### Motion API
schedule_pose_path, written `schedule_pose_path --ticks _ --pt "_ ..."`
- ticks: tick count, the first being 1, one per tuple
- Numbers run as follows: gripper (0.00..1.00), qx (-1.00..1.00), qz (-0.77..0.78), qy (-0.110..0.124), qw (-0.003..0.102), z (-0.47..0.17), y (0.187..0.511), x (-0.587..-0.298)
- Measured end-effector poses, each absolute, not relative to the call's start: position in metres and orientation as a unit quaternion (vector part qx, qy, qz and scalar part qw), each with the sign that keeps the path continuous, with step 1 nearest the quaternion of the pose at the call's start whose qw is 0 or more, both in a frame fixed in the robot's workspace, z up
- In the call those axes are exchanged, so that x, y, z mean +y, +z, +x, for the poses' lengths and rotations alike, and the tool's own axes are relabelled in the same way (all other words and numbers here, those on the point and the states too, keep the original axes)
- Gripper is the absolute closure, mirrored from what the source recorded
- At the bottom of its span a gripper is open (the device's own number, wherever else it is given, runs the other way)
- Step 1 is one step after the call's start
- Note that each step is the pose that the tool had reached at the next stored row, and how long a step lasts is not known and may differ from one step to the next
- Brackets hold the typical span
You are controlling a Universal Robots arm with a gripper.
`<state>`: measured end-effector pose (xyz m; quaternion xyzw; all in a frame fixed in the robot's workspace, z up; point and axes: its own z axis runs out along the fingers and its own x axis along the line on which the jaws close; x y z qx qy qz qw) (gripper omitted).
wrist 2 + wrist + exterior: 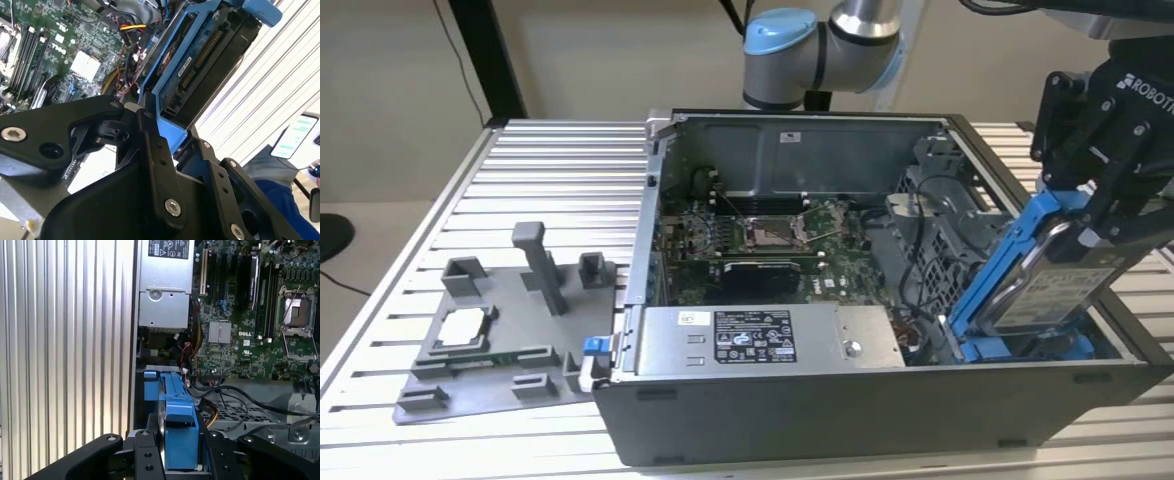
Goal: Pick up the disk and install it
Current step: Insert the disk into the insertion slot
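Exterior view: the tool (1091, 222) is pinching the disk (1051, 290) by its blue frame, holding it tilted, upper end leaning out over the wall of the open computer case (881, 400) on the exterior view's right and lower end down in the corner bay just beside the power supply (761, 335); the case stands on the ribbed worktop (547, 160). In the second wrist view the disk's (200, 55) connector end is turned to the camera, its frame clamped between the black fingers (150, 145). In the first wrist view the frame (177, 410) stands edge-on between the fingers, with loose cables (235, 395) close to the bay. Judging from the tilt, the frame could jam against the bay's rails, and the nearby wiring could get trapped under it
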<state>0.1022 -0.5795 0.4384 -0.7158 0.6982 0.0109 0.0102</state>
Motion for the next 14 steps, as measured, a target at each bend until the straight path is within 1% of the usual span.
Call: schedule_pose_path --ticks 14 --pt "1.0 0.7 -0.714 0.011 0.01 0.102 0.423 -0.58"
